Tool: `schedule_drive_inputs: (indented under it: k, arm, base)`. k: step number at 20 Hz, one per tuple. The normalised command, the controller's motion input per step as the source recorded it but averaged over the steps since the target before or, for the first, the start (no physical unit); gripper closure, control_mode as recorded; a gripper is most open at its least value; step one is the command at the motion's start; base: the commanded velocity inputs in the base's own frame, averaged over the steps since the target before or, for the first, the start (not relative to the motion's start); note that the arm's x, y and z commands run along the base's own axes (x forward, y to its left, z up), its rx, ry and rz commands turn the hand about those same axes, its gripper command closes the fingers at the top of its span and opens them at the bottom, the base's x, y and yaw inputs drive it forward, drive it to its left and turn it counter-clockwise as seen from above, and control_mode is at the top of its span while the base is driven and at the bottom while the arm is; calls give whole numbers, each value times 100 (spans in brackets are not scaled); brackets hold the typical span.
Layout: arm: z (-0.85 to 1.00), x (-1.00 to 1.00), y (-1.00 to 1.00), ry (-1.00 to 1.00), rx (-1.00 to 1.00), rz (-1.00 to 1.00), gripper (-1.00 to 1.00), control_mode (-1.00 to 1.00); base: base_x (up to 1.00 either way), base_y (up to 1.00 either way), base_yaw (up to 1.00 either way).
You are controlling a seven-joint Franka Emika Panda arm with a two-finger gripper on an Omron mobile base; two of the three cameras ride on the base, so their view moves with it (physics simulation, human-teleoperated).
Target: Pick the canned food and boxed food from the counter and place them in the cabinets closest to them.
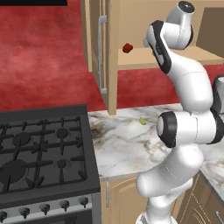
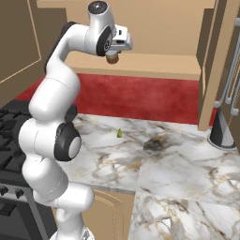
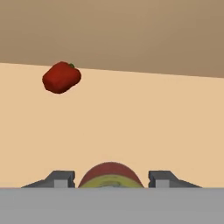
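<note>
The canned food (image 2: 112, 58), a short can with a red and tan label, hangs upright just above the shelf of the open cabinets (image 2: 154, 65). The marble surface (image 2: 173, 159) lies well below. The cabinet doors (image 1: 99, 52) stand open.

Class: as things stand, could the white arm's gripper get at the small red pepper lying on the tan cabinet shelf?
Probably not yet: the gripper is shut on the red-labelled can. The red pepper itself lies unobstructed on the bare tan shelf.
</note>
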Motion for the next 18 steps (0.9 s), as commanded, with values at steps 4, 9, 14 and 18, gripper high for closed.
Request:
schedule_drive_inputs:
  k: [4,9,14,18]
  arm:
    - [0,33,0,0,0,0,100,-100]
    - [0,32,0,0,0,0,100,-100]
    - [0,33,1,0,0,0,100,-100]
    - [0,15,2,0,0,0,-100,-100]
  base:
    - [0,0,0]
    - [0,0,0]
    - [0,0,0]
    - [0,0,0]
